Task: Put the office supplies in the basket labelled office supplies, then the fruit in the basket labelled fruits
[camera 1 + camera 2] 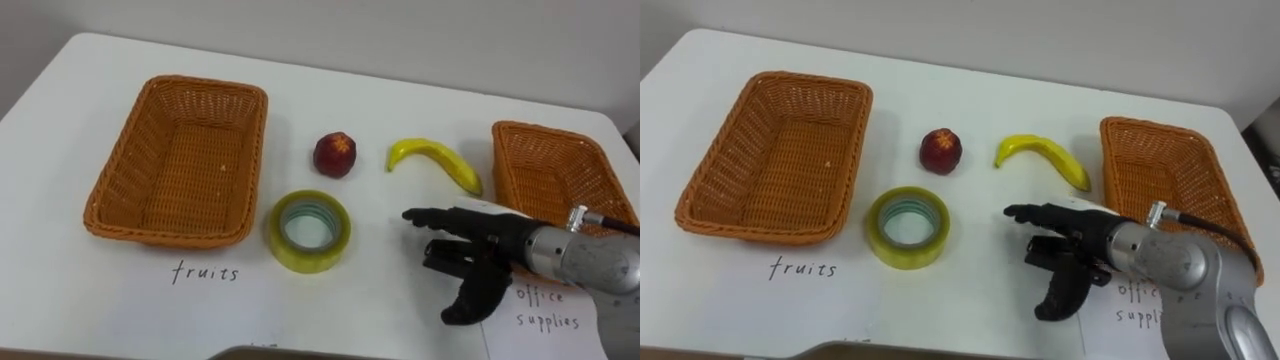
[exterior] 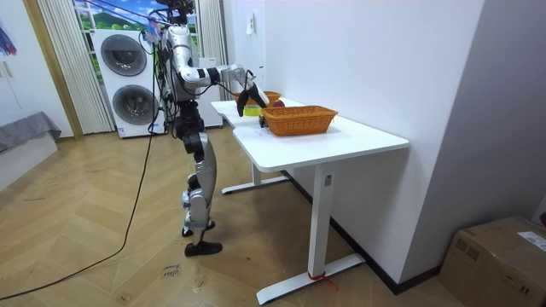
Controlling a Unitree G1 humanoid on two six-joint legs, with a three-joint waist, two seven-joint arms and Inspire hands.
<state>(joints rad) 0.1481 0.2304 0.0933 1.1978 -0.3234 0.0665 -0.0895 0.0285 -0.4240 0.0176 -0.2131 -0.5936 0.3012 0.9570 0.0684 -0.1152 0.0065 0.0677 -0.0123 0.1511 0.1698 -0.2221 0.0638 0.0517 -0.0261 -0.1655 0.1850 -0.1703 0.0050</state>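
White tabletop (image 1: pixel 400 90) carried two wicker baskets: the left basket (image 1: pixel 108 175) toward its left edge, the right basket (image 1: pixel 520 170) at its right edge. Between them lay an apple (image 1: pixel 335 154) and a banana (image 1: pixel 435 160), with a tape roll (image 1: pixel 310 257) nearer the front edge. The right hand (image 1: pixel 480 245) hovered near the right basket's front corner, fingers straight, gripping nothing.

A white table (image 2: pixel 341 136) is standing on white legs along a plain white wall (image 2: pixel 384 60), with even light falling on its top. Herringbone wood flooring (image 2: pixel 68 196) is running across the room. At the far end two washing machines (image 2: pixel 128 77) are sitting stacked, with pale curtains (image 2: pixel 55 60) hanging beside them. A cardboard box (image 2: pixel 503 256) is resting on the floor at the room view's right, and low grey furniture (image 2: pixel 26 132) is showing at its left edge
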